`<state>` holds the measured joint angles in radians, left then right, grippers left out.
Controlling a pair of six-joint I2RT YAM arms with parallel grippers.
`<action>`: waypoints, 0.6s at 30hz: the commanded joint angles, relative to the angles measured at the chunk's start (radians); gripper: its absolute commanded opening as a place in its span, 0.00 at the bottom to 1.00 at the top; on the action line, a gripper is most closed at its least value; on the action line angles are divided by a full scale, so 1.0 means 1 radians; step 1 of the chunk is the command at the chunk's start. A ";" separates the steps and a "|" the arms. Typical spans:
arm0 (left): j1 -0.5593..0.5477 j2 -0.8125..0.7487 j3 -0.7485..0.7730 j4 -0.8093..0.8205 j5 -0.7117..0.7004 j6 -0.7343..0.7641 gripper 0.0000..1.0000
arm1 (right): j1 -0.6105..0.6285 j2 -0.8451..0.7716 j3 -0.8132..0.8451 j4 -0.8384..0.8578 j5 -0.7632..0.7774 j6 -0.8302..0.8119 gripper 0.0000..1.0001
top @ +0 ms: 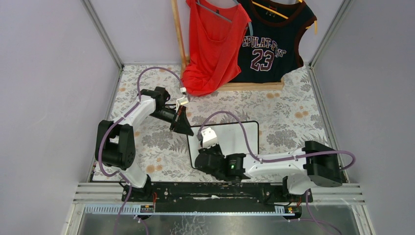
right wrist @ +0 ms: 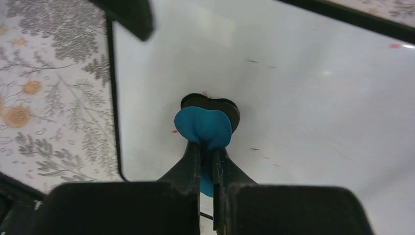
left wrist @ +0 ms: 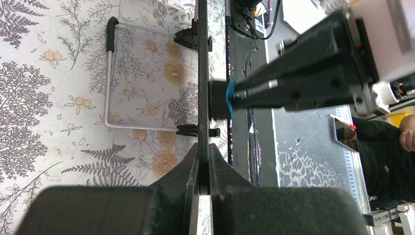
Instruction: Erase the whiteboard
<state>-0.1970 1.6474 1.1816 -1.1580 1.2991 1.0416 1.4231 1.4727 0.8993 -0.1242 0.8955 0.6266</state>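
The whiteboard (top: 235, 134) has a thin black frame and stands on the flowered cloth in the middle of the table. In the left wrist view it shows edge-on as a thin black line (left wrist: 202, 73), with its wire stand (left wrist: 108, 88) behind it. My left gripper (left wrist: 203, 166) is shut on the board's edge, at its upper left corner (top: 182, 126) in the top view. My right gripper (right wrist: 206, 149) is shut on a blue eraser (right wrist: 203, 126), whose black pad presses against the white face (right wrist: 303, 98). A few faint red specks (right wrist: 254, 149) show on the board.
A red tank top (top: 213, 44) and a dark "23" jersey (top: 271, 46) hang on a wooden rack (top: 249, 86) at the back. Grey walls close in both sides. A black rail (top: 215, 191) runs along the near edge. A person's arm (left wrist: 386, 147) shows beyond it.
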 commanded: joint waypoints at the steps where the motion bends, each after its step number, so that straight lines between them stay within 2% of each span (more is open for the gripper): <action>1: -0.021 -0.006 -0.005 -0.002 -0.058 0.058 0.00 | 0.017 0.075 0.078 0.077 -0.050 -0.007 0.00; 6: -0.021 -0.007 -0.005 -0.002 -0.058 0.055 0.00 | 0.015 -0.004 0.015 0.019 0.023 0.039 0.00; 15: -0.021 -0.006 -0.004 -0.002 -0.061 0.054 0.00 | -0.009 -0.234 -0.089 -0.334 0.194 0.217 0.00; 18: -0.021 -0.005 -0.004 -0.002 -0.061 0.054 0.00 | -0.009 -0.299 -0.108 -0.376 0.210 0.241 0.00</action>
<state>-0.2016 1.6474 1.1816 -1.1564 1.2991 1.0466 1.4181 1.2537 0.8059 -0.3786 1.0046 0.7795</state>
